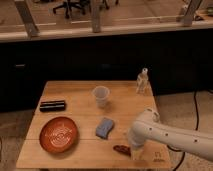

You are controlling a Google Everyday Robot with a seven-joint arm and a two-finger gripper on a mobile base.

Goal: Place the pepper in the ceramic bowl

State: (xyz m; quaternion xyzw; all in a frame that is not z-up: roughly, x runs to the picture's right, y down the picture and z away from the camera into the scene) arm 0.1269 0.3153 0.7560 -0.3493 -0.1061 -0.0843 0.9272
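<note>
You had one camera, set high on the near side of the table [75,95] and tilted down and forward. It stood far enough back to take in the whole tabletop, the dark counter [100,60] behind it and the office chairs [75,6] beyond. The arm [170,135] lay across the lower right corner, its gripper [135,152] spread-jawed just beside the pepper [121,148].

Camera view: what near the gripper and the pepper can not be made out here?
1. Gripper, low at the table front, right of the pepper: the white wrist above hides whether it touches the pepper.
2. Arm: cut off by the right edge of the camera view.
3. Bottle at the back: too blurred to tell its contents.
</note>
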